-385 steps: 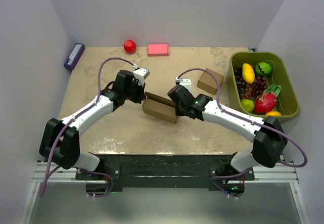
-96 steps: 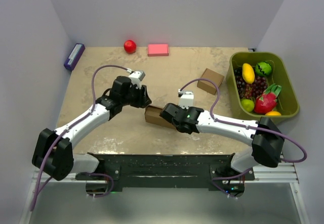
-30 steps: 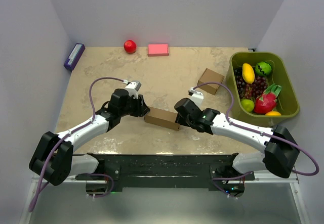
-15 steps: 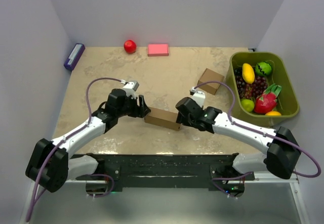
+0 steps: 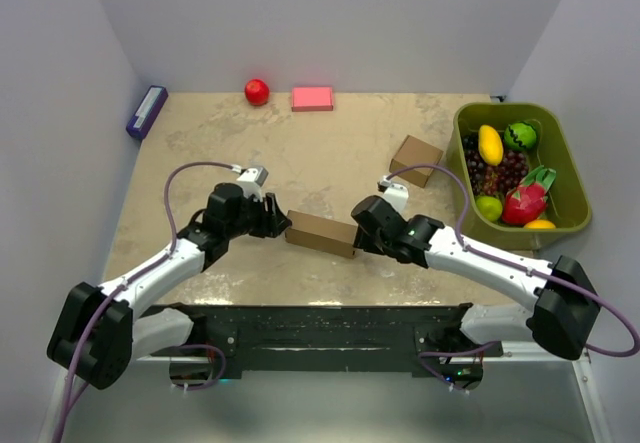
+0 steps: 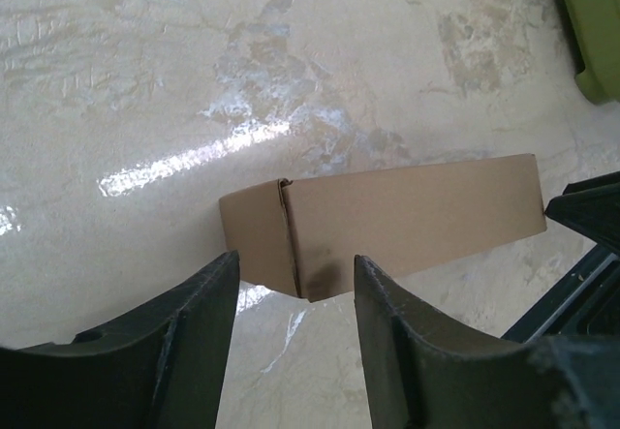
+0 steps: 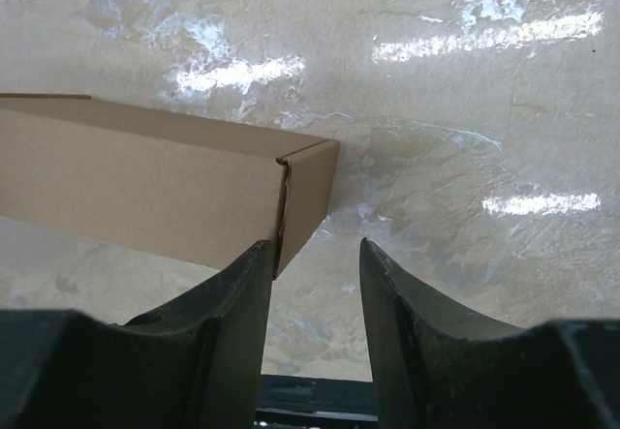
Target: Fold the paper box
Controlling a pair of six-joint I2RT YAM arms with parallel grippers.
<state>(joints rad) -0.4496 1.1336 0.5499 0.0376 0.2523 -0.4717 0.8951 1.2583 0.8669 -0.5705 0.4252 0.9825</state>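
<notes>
I count two tools of mine, and one of each other thing. The low oblong brown cardboard paper box (image 5: pixel 320 233) lies closed at the centre of the overhead frame on the mottled beige desk (image 5: pixel 330 153). My left tool (image 6: pixel 295 266) is at its left end and my right tool (image 7: pixel 315 250) at its right end.

Both tools stand moderately wide and hold nothing. In each wrist view a corner of the box sits in the gap between the fingers, and I cannot tell whether a finger touches it.

Only the overhead view shows all the rest:
- One smaller squarish brown cardboard box (image 5: pixel 415 159), right of centre.
- One red ball (image 5: pixel 257 91) and one flat pink block (image 5: pixel 312 98), along the top edge of the desk.
- One purple oblong box (image 5: pixel 146 111), at the upper left.
- One green plastic bin (image 5: pixel 500 109) heaped with fruit, at the right.

The left wrist view shows the folded seam on the box's end. It also shows my right tool's dark fingers at the frame's right edge and a corner of the bin at the upper right. The right wrist view shows only the box's other end and glare on the desk.
</notes>
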